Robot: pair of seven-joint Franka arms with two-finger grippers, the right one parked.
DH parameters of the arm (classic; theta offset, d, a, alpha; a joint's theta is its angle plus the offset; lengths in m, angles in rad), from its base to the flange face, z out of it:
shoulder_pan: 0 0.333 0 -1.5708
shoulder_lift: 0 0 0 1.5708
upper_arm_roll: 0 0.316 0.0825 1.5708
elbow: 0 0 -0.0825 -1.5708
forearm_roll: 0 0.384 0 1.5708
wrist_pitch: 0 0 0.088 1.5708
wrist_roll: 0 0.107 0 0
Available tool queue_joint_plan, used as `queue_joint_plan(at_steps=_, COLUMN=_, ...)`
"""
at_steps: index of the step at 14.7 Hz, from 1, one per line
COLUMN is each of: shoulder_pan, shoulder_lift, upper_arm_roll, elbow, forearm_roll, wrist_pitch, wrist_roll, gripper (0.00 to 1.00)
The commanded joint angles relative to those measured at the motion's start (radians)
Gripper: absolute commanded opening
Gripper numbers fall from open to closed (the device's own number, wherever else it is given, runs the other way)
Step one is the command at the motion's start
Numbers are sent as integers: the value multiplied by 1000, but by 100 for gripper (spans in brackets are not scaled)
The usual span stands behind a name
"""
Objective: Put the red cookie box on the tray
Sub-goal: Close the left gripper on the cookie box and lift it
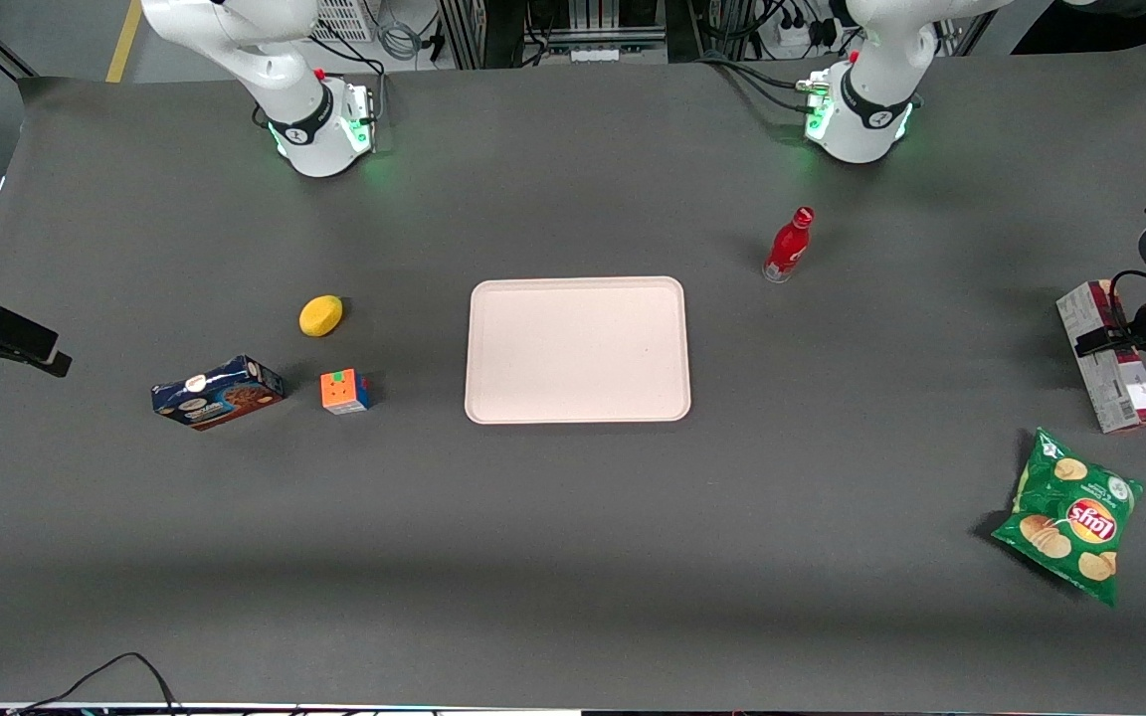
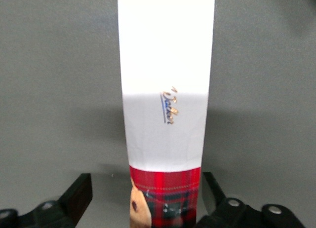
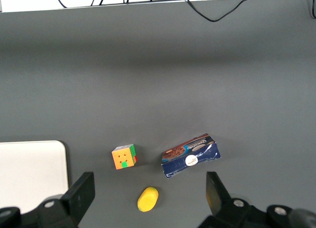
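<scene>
Directly under gripper (image 2: 143, 198): red cookie box (image 2: 165, 104), flat on table at working arm's end, between spread fingers (image 2: 81, 193), neither touching. Well apart from tray (image 1: 493, 398), toward table's side.

Red cookie box (image 1: 1110, 358): long, slim, lying flat on the grey table at the working arm's end, well apart from the tray, long axis running roughly toward the front camera. Grey-white printed side showing in the front view, dark red edge along one side. Partly covered there by the gripper (image 1: 1130, 338) above it. Plaid red face with broad white label band (image 2: 165, 85) and a cookie picture seen from the wrist, fingers open either side, not touching.

Tray (image 1: 577, 349): large, flat, pale pink-beige, rounded corners, low rim, mid-table, nothing on it.
</scene>
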Motion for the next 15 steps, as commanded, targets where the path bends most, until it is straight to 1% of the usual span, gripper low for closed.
queue_joint_plan(at_steps=1, shoulder_pan=0, shoulder_lift=-6, upper_arm_roll=-2, elbow=6, forearm_roll=-21, wrist_pitch=2, wrist_roll=27, gripper=52)
queue_joint_plan(at_steps=3, shoulder_pan=-3, shoulder_lift=-6, upper_arm_roll=-3, elbow=4, forearm_roll=-21, wrist_pitch=-1, wrist_roll=27, gripper=27)
queue_joint_plan(at_steps=4, shoulder_pan=-5, shoulder_lift=-6, upper_arm_roll=-3, elbow=4, forearm_roll=-21, wrist_pitch=-1, wrist_roll=25, gripper=17)
queue_joint_plan(at_steps=6, shoulder_pan=-9, shoulder_lift=-9, upper_arm_roll=-5, elbow=6, forearm_roll=-21, wrist_pitch=-1, wrist_roll=27, gripper=10)
queue_joint_plan(at_steps=11, shoulder_pan=-41, shoulder_lift=-68, upper_arm_roll=-3, elbow=49, forearm_roll=-4, wrist_pitch=-30, wrist_roll=28, gripper=7)
queue_joint_plan(at_steps=12, shoulder_pan=-49, shoulder_lift=-94, upper_arm_roll=-3, elbow=65, forearm_roll=2, wrist_pitch=-71, wrist_roll=27, gripper=7)
queue_joint_plan(at_steps=15, shoulder_pan=-47, shoulder_lift=-127, upper_arm_roll=1, elbow=202, forearm_roll=16, wrist_pitch=-305, wrist_roll=39, gripper=7)
